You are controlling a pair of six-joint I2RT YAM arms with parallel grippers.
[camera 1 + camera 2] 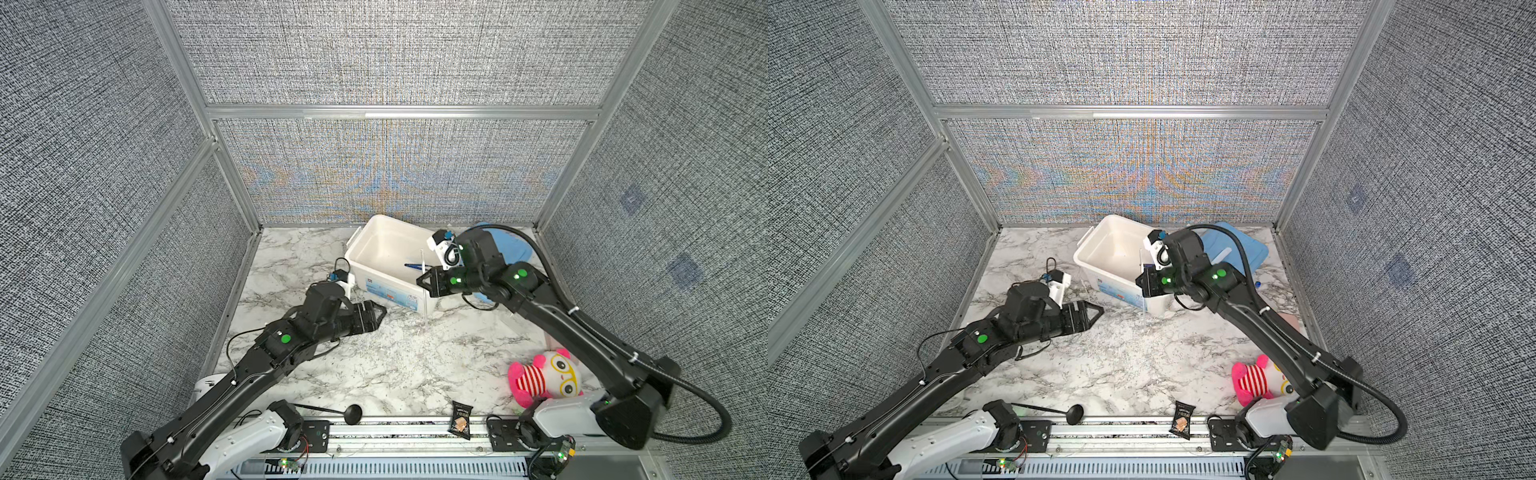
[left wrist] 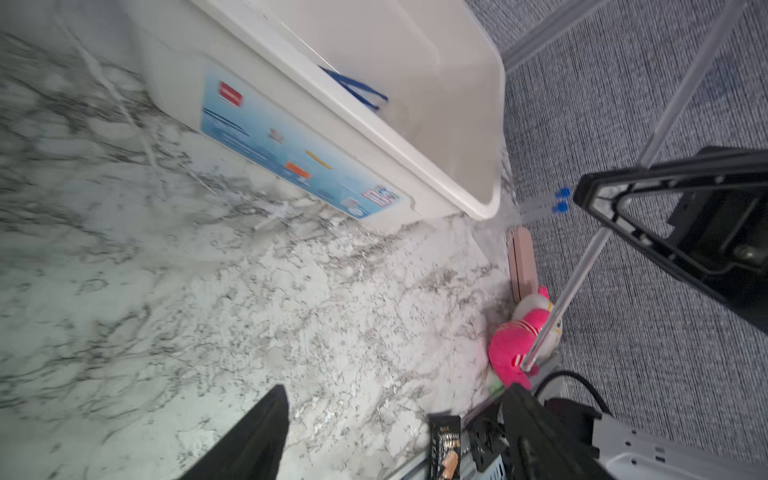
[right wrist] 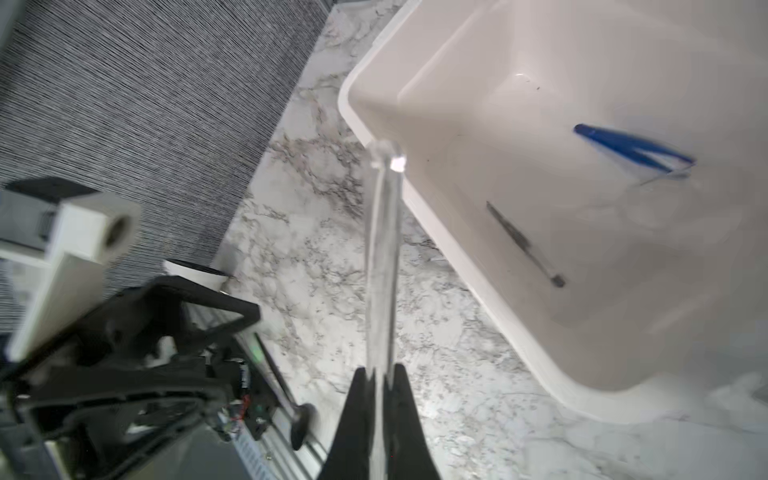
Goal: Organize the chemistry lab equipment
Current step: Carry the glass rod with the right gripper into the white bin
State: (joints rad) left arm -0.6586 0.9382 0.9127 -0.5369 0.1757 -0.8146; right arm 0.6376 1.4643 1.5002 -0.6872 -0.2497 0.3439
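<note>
Clear stick [image 3: 382,257] inside right end effector [image 3: 379,376]

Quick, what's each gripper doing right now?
Left gripper: open, holding nothing.
Right gripper: shut on the clear stick.

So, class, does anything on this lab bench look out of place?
Yes. A pink striped plush toy lies at the table's front right, and a black snack packet lies at its front edge; neither is lab gear. The clear rod pinched in the right claw belongs.
</note>
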